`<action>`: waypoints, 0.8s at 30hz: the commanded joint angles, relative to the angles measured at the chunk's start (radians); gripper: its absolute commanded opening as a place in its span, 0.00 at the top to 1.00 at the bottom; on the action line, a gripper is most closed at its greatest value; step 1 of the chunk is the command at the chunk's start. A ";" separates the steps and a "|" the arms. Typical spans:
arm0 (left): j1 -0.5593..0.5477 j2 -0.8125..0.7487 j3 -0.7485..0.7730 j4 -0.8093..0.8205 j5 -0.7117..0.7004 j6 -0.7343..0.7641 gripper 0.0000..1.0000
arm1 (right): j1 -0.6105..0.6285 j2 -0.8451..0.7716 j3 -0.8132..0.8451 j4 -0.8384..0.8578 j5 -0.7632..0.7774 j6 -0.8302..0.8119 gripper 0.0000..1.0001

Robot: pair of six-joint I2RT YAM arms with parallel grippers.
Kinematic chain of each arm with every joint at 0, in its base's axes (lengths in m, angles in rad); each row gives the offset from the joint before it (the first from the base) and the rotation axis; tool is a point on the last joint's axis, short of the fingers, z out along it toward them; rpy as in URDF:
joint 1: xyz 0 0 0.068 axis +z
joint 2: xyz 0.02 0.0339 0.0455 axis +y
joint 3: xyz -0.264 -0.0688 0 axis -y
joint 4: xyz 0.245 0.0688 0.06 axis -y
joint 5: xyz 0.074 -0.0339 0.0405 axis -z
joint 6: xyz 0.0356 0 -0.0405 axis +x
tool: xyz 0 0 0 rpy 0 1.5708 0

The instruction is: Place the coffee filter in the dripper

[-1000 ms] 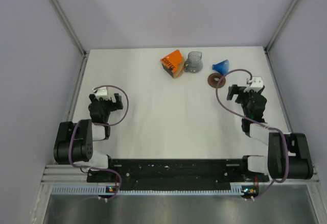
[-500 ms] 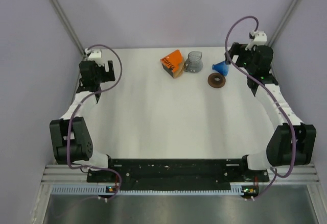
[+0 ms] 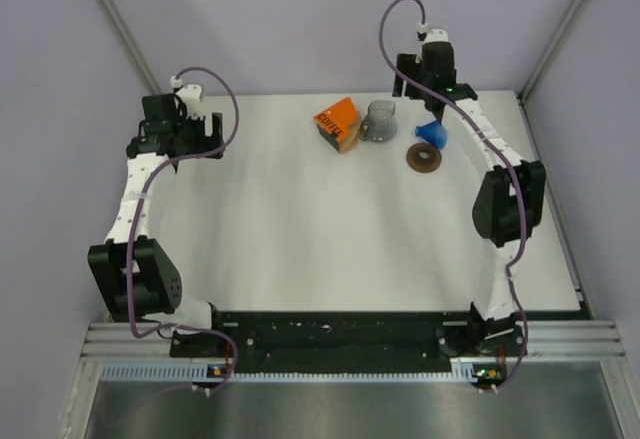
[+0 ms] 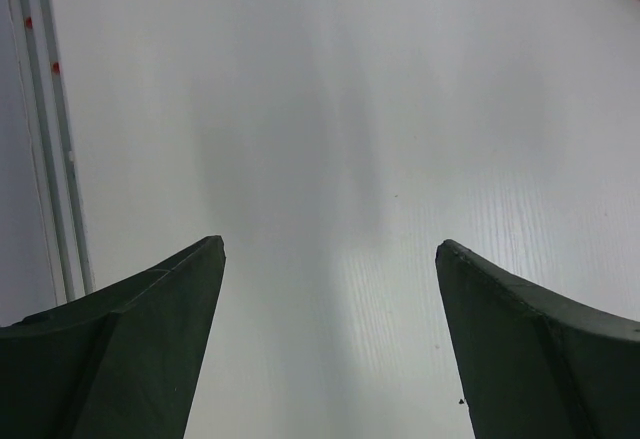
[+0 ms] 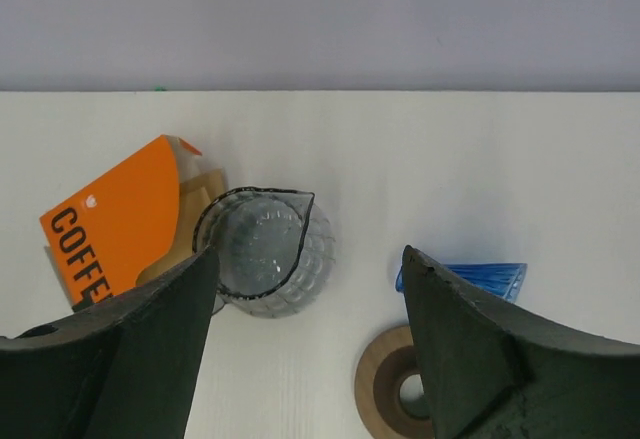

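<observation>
The dripper (image 5: 470, 276) lies on its side, rim toward the right wall; coffee filter (image 5: 203, 181) tucked in the orange box (image 5: 110, 224). The left gripper (image 4: 330, 247) and right gripper (image 5: 310, 253) gape wide.

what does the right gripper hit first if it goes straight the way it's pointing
Probably the clear pitcher, just left of centre ahead of the open right gripper; the dripper sits off to the right. Depth is unclear, so it could meet bare table beside it.

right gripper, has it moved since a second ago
Yes: the right gripper moved from near the brown ring to the far edge behind the pitcher.
</observation>
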 commanded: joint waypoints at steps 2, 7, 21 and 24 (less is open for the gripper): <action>0.005 -0.008 0.024 -0.092 0.031 -0.019 0.09 | 0.049 0.218 0.286 -0.128 0.142 0.019 0.30; 0.003 -0.034 -0.004 -0.077 0.034 -0.020 0.10 | 0.064 0.362 0.435 -0.228 0.188 0.031 0.34; 0.002 -0.078 -0.041 -0.055 0.066 -0.017 0.10 | 0.069 0.490 0.486 -0.271 0.110 0.045 0.69; 0.003 -0.090 -0.044 -0.055 0.046 -0.008 0.10 | 0.067 0.459 0.448 -0.280 0.116 0.025 0.84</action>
